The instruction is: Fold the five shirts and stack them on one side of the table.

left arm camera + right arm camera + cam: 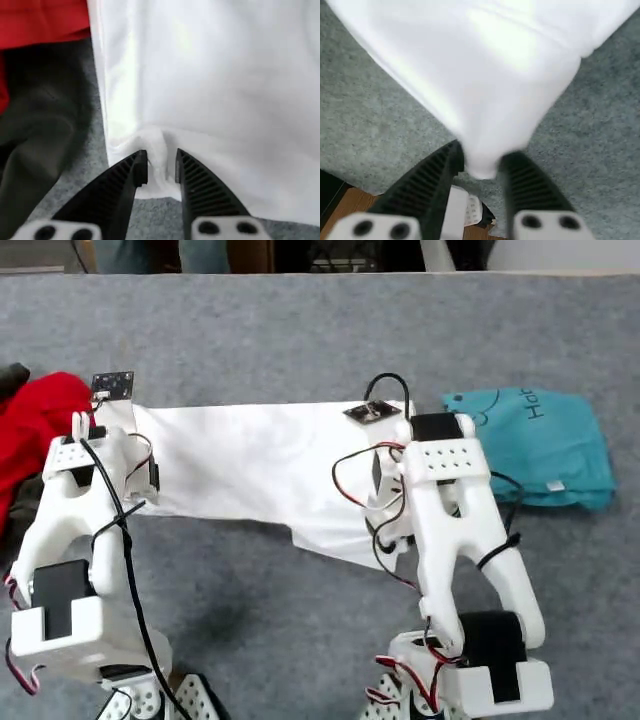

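Note:
A white shirt (260, 465) lies spread across the middle of the table. My left gripper (161, 167) is slightly open around a small bunch of the white shirt (210, 75) at its edge beside the red one; from above it sits at that end (140, 475). At the other end, my right gripper (481, 167) is slightly open around a corner of the white shirt (495, 60), which hangs lifted over the grey mat. In the high view the right gripper (382, 498) stands near the teal shirt. The right fingertips are partly hidden by cloth.
A folded teal shirt (535, 445) lies at the right of the table. At the left edge a crumpled red shirt (35, 430) lies on a dark garment (35, 130). Bare grey mat (250, 610) stretches in front of the white shirt, between the arm bases.

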